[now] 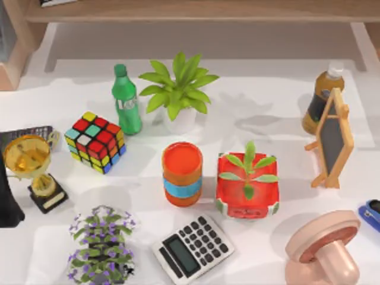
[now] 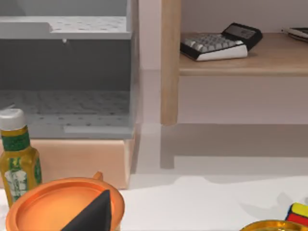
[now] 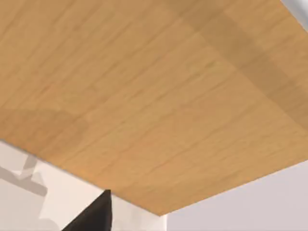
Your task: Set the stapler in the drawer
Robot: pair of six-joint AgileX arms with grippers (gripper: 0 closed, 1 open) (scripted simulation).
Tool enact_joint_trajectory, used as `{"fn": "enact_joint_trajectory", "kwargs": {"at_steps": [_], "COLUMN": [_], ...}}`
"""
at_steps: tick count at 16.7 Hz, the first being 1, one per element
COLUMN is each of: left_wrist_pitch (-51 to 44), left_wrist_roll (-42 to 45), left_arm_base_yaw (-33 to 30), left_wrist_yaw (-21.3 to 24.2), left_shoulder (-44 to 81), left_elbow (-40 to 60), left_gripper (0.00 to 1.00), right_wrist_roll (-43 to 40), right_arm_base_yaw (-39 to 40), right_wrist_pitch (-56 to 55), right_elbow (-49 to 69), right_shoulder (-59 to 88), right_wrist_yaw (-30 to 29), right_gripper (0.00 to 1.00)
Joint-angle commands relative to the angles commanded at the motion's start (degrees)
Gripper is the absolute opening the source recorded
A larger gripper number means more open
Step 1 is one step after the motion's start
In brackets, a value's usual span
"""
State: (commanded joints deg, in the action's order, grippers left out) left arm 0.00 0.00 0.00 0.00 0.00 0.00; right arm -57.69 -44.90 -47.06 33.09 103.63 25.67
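The stapler [image 1: 371, 214] was seen at the table's right edge, cut off, long axis undeterminable; neither gripper's opening could be told.

Left arm: my dark link sits at the table's [image 1: 249, 89] left edge in the top view, just beside the gold trophy [image 1: 29, 160].
Left gripper: 1 dark fingertip [image 2: 94, 214] shows in my left wrist view.
Right gripper: 1 dark fingertip [image 3: 94, 216] shows in my right wrist view.
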Motion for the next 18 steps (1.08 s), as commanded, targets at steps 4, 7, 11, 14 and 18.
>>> {"fn": "enact_joint_trajectory", "kwargs": {"at_steps": [4,7,11,14,18], "left_wrist_pitch": [0.0,0.0,0.0,0.0,0.0], "left_wrist_roll": [0.0,0.0,0.0,0.0,0.0], "left_arm_base_yaw": [0.0,0.0,0.0,0.0,0.0], "left_wrist_yaw": [0.0,0.0,0.0,0.0,0.0], "left_shoulder": [0.0,0.0,0.0,0.0,0.0], "left_elbow": [0.0,0.0,0.0,0.0,0.0], "left_gripper": [1.0,1.0,1.0,1.0,1.0], "right_wrist_roll": [12.2,19.1,24.7,26.5,27.0], "right_arm_base_yaw": [7.3,16.6,31.7,42.3,51.3], "right_wrist_pitch": [30.9,54.5,80.6,94.2,103.6], "right_elbow": [5.4,10.0,15.4,19.1,22.8], "right_shoulder": [-5.9,-10.0,-14.2,-15.7,-15.0], "right_wrist_yaw": [-7.1,-12.1,-18.3,-22.2,-25.2], "right_gripper": [1.0,1.0,1.0,1.0,1.0]}}
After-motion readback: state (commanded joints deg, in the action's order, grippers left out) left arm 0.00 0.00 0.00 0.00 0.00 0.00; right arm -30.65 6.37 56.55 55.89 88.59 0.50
